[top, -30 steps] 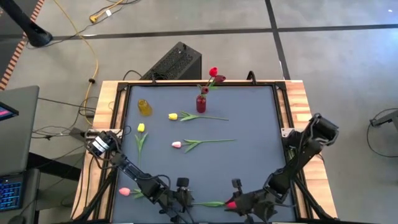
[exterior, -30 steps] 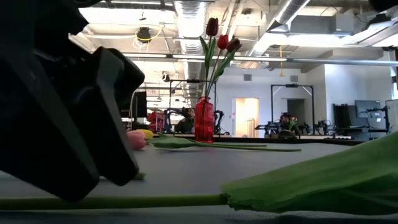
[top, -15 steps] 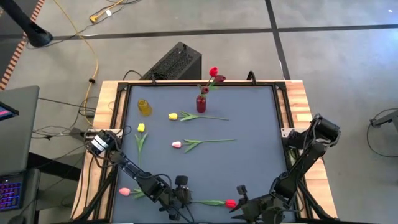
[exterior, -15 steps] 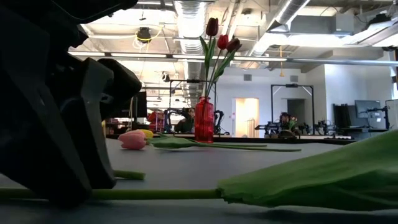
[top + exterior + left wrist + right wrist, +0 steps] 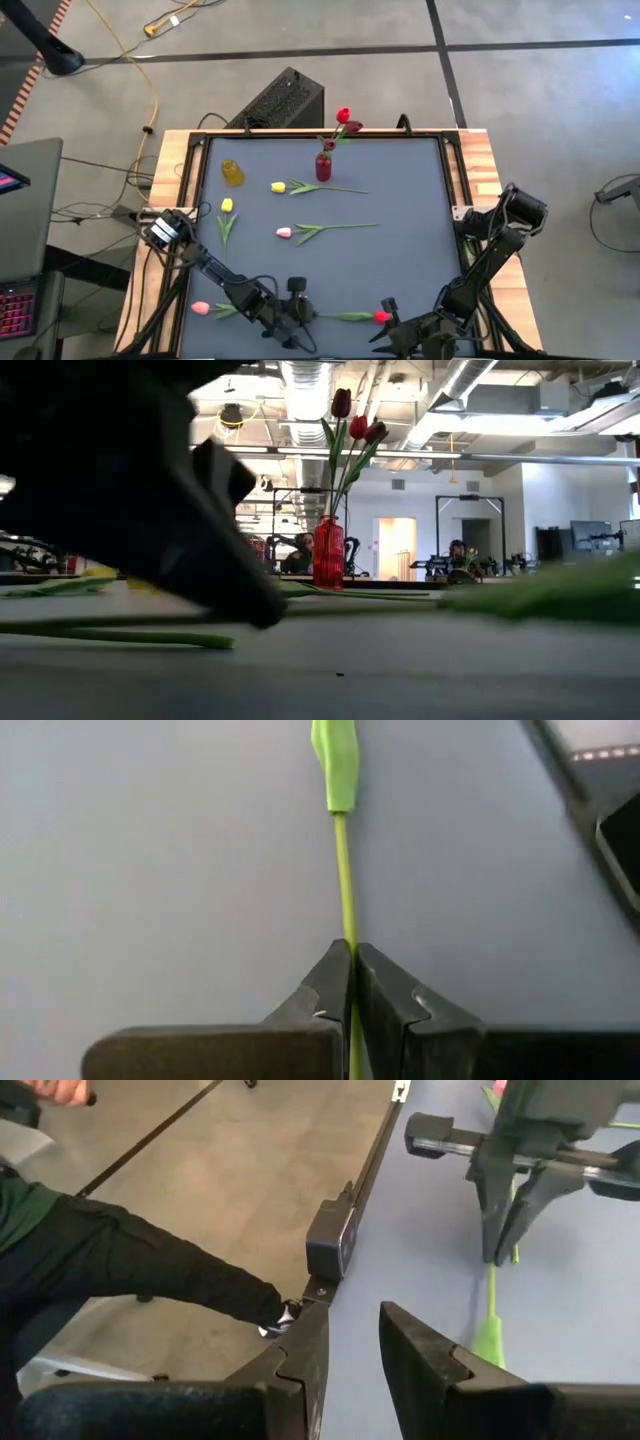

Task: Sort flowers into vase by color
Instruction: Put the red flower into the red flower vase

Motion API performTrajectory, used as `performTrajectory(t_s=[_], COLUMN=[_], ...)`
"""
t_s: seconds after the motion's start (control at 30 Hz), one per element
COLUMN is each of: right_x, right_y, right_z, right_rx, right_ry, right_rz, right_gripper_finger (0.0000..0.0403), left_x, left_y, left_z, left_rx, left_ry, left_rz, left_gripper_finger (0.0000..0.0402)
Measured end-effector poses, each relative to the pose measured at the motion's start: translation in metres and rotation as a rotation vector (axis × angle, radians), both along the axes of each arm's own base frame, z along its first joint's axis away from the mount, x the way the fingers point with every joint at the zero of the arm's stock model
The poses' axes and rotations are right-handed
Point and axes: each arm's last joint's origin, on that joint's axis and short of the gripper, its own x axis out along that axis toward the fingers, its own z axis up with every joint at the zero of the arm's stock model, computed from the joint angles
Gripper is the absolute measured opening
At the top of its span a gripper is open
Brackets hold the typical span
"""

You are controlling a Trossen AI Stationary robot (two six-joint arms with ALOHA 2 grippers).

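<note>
We clamp the left gripper (image 5: 352, 982) jaws on the red tulip's stem (image 5: 343, 870), ready to lift it toward the red vase (image 5: 323, 166); right gripper (image 5: 350, 1342) jaws gape empty.

No lettering, label, brand, number or sign is showing legibly in any of the views.
</note>
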Motion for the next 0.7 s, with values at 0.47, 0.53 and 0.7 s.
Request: performTrajectory(t_s=[0.47, 0.53, 0.7], right_x=[0.000, 0.000, -0.005], right_y=[0.000, 0.000, 0.004], right_z=[0.000, 0.000, 0.000], right_rx=[0.002, 0.003, 0.024], right_ry=[0.001, 0.001, 0.007], right_rz=[-0.001, -0.001, 0.004], right_gripper_finger=[0.0118, 0.0118, 0.0118], left_x=[0.029, 0.035, 0.035], left_y=[0.016, 0.020, 0.034], left_z=[0.026, 0.032, 0.041], left_rx=[0.119, 0.144, 0.241], left_ry=[0.056, 0.061, 0.076], left_rz=[0.008, 0.013, 0.144], left_gripper_finger=[0.0000, 0.0000, 0.0000])
